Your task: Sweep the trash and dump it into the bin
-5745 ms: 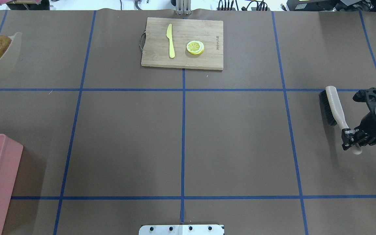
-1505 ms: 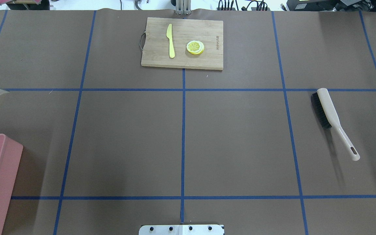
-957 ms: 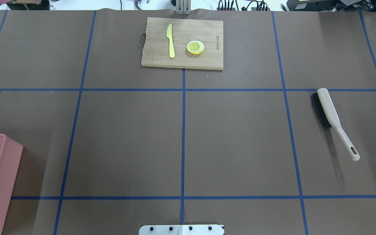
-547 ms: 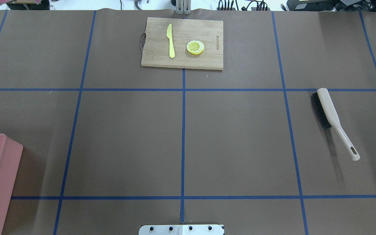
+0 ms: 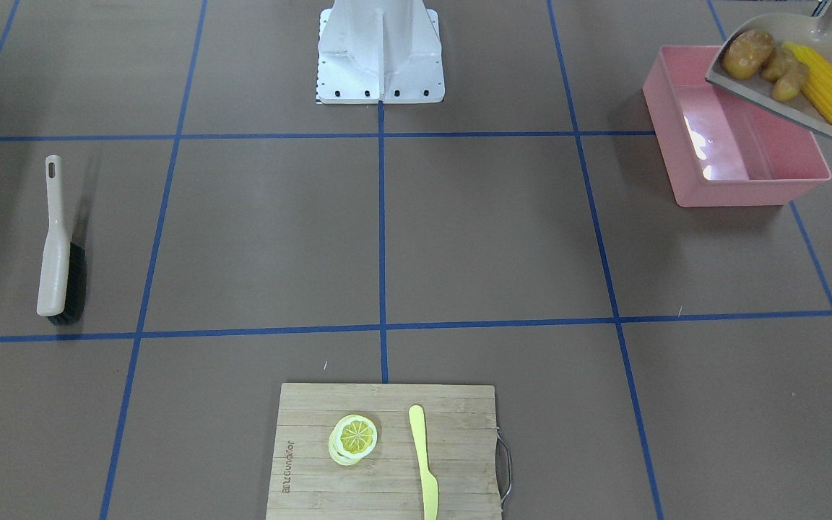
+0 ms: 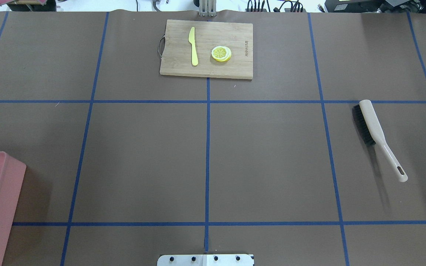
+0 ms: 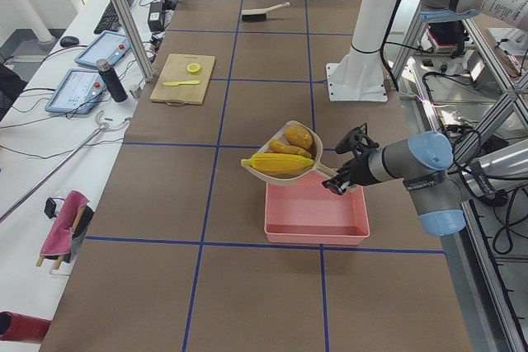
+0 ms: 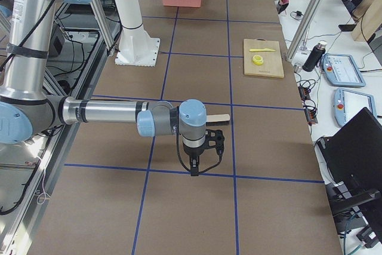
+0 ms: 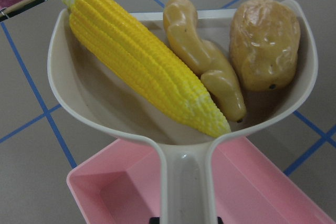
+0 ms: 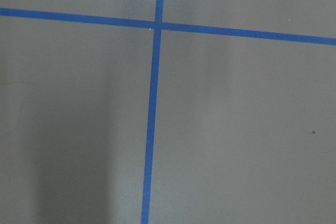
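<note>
The trash, a corn cob (image 9: 142, 59), a ginger root (image 9: 202, 56) and a potato (image 9: 265, 43), lay side by side in the dustpan (image 9: 79, 87). My left gripper (image 7: 340, 183) was pinching the pan's handle and held it in the air, partly over the pink bin (image 5: 748, 193). None of the three had dropped into the bin, which stood at the left edge of the table (image 6: 272, 166), toward the robot's own side. Half a second before, a corner of the dustpan had still shown at the left border of the overhead view; now it was out of that view, and the bin had not shifted. The brush (image 6: 374, 127) lay alone near the table's right edge, where nearly six seconds earlier my right gripper (image 8: 194, 168) had clasped its handle. That gripper now pointed down over the table, apart from the brush; I could not tell whether its fingers were spread or together.
</note>
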`<state>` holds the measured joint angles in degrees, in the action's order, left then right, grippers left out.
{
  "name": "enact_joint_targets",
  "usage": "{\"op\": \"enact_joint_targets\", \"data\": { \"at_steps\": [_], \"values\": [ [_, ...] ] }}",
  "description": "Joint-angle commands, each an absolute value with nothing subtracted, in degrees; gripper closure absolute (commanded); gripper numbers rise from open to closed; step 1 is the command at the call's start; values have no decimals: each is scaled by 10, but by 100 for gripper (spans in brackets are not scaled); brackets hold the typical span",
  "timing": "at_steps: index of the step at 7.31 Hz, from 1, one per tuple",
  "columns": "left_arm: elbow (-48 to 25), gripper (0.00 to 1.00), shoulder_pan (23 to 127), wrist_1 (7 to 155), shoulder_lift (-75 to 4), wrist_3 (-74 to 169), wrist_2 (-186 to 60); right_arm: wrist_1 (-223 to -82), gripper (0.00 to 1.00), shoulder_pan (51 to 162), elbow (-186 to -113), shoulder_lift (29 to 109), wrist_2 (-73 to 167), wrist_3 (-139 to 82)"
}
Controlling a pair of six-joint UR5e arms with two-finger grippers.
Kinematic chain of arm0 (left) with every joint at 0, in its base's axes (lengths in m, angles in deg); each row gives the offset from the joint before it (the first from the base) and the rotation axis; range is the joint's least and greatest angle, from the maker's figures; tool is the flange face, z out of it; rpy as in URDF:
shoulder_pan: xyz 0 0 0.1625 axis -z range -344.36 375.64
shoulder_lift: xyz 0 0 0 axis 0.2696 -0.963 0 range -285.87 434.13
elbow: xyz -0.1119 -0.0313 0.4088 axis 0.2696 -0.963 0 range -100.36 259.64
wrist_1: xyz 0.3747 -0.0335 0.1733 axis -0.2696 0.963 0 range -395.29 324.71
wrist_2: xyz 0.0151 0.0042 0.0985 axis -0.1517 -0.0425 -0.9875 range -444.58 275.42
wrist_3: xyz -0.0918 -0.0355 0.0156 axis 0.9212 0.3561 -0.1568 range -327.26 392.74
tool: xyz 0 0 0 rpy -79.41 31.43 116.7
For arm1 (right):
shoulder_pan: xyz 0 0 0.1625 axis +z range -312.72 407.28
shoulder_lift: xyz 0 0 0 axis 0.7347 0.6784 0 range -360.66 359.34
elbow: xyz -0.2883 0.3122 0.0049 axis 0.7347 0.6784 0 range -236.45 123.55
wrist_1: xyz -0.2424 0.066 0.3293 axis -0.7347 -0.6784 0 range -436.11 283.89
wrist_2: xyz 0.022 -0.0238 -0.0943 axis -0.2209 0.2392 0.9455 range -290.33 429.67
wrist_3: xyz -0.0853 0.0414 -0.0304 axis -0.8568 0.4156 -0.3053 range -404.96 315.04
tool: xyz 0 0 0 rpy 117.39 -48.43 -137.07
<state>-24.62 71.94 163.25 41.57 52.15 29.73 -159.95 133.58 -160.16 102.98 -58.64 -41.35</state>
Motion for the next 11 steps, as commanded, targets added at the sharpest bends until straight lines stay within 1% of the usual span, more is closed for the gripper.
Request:
{"op": "enact_joint_targets", "data": {
  "at_steps": [1, 3, 6, 11],
  "values": [
    [-148, 100, 732, 1720, 400, 505, 336, -1600, 0, 1336, -1602, 1031, -587, -414],
    [-102, 100, 738, 1759, 407, 479, 363, -1600, 0, 1335, -1602, 1031, -587, -414],
    [-57, 100, 769, 1764, 384, 478, 442, -1603, 0, 1336, -1599, 1032, -587, -414],
    [-35, 100, 776, 1757, 383, 437, 452, -1606, 0, 1336, -1596, 1032, -587, -414]
  ]
}}
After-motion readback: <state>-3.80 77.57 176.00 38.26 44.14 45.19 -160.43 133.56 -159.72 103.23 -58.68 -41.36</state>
